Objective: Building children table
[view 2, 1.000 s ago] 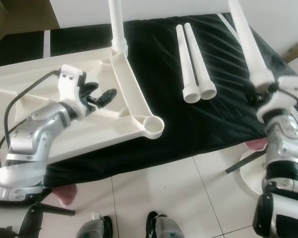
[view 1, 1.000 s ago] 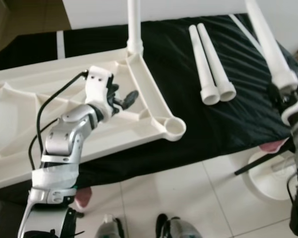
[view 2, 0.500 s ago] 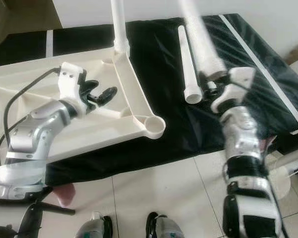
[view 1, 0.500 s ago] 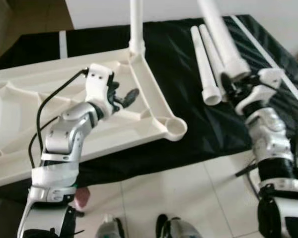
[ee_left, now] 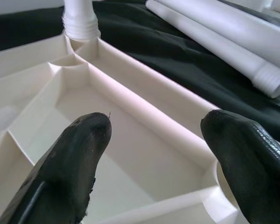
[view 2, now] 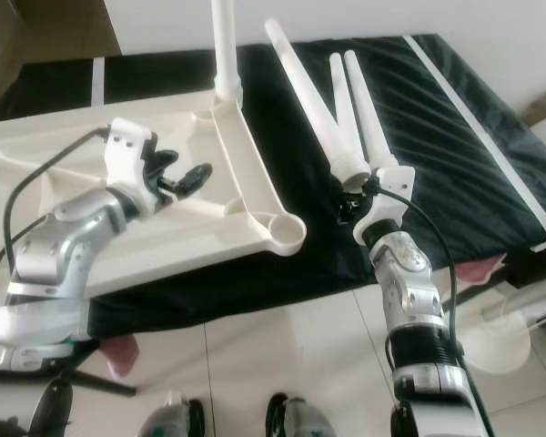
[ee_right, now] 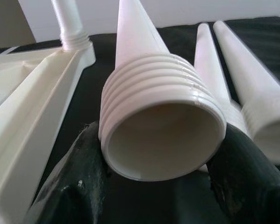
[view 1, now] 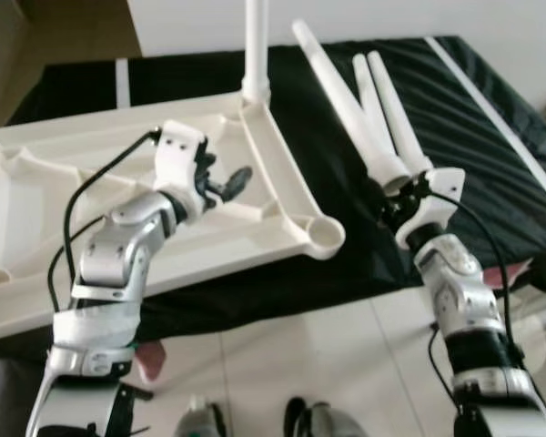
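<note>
The tabletop (view 1: pixel 36 218) is lying upside down on the black cloth (view 1: pixel 491 164), ribs up, taking the left half of the scene. The left gripper (view 1: pixel 220 180) is hovering over the ribbed underside near the right edge, its fingers (ee_left: pixel 79 154) spread wide and holding nothing; it looks placed to steady the tabletop.

At the far right corner one leg (view 1: pixel 256 45) is already standing upright in its socket. At the near right corner an empty socket (view 1: pixel 325 237) is sitting open, a little in from the cloth's edge.

Right of that, the right gripper (view 2: pixel 350 196) is clamping a third leg (view 2: pixel 305 96) at its threaded end, one finger (ee_right: pixel 74 186) on each side of the thread. This held leg is tilting away from the robot and leaning left, its narrow tip pointing towards the fitted leg. Its thick end is near the empty socket but well clear of it.

Just beside it, two spare legs (view 1: pixel 387 109) are lying on the cloth, touching each other, thick ends towards the robot.

The step in hand seems to be fitting the second leg. The next move likely calls for swinging the held leg upright, bringing the threaded end over the empty socket, lowering it squarely, then twisting, with the left gripper bracing the tabletop against turning.
</note>
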